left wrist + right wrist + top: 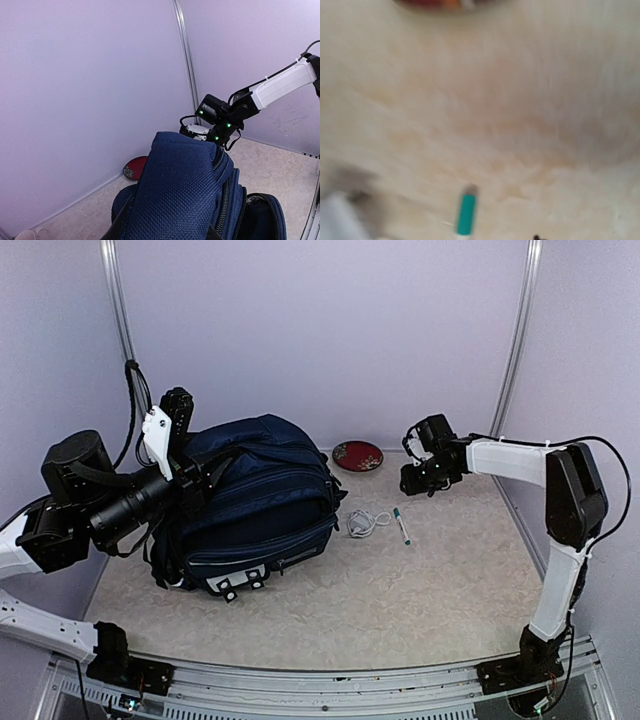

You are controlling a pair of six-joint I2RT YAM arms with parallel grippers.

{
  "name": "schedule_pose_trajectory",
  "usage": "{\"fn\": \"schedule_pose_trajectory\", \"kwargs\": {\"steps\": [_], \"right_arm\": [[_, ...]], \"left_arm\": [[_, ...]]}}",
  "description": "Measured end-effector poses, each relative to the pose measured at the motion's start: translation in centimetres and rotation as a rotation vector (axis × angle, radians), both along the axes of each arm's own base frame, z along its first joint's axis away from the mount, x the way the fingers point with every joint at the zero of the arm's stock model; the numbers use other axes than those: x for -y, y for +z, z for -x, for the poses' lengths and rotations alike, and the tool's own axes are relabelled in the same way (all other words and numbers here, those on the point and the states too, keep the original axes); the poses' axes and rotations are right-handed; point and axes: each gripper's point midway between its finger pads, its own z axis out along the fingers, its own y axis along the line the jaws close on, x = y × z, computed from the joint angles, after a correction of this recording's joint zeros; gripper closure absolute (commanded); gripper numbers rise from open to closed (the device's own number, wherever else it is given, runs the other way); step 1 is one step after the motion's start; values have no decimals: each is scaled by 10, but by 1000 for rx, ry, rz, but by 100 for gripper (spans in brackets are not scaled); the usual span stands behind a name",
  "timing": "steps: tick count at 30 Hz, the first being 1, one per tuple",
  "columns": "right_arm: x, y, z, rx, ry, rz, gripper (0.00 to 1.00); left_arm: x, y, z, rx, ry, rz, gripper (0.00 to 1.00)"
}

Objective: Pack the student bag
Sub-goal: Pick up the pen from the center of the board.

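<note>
The student bag (262, 502) is a navy-blue backpack lying on the table at centre left, with white patches at its near end. My left gripper (198, 480) is at the bag's left top and is shut on a fold of its blue fabric, which fills the left wrist view (175, 195) between the dark fingers at the bottom edge. My right gripper (414, 480) hovers over the table at the back right, apart from the bag. Its fingers barely show in the blurred right wrist view.
A white pen with a teal cap (401, 525) lies right of the bag and also shows in the right wrist view (466, 215). A coiled white cable (367, 523) lies beside the pen. A red plate (357, 455) sits by the back wall.
</note>
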Motion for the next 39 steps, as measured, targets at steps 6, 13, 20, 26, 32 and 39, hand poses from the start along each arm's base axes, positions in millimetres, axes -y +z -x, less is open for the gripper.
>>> {"fn": "schedule_pose_trajectory", "kwargs": {"steps": [6,13,20,26,32,39], "right_arm": [[1,-53,-6,-142,5,64,58],[-3,-83,0,-232,33,83,60],[-7,-98,19,-289,62,110,64],[-7,-107,30,-322,73,124,73],[-5,-107,31,-325,70,162,85],[-8,-107,35,-313,72,214,97]], "left_arm": [[0,0,0,0,1,-1,100],[1,0,-1,-1,1,-3,100],[1,0,-1,-1,2,-3,100],[1,0,-1,-1,2,-3,100],[0,0,-1,-1,2,-3,100],[0,0,-1,-2,2,-5,100]]}}
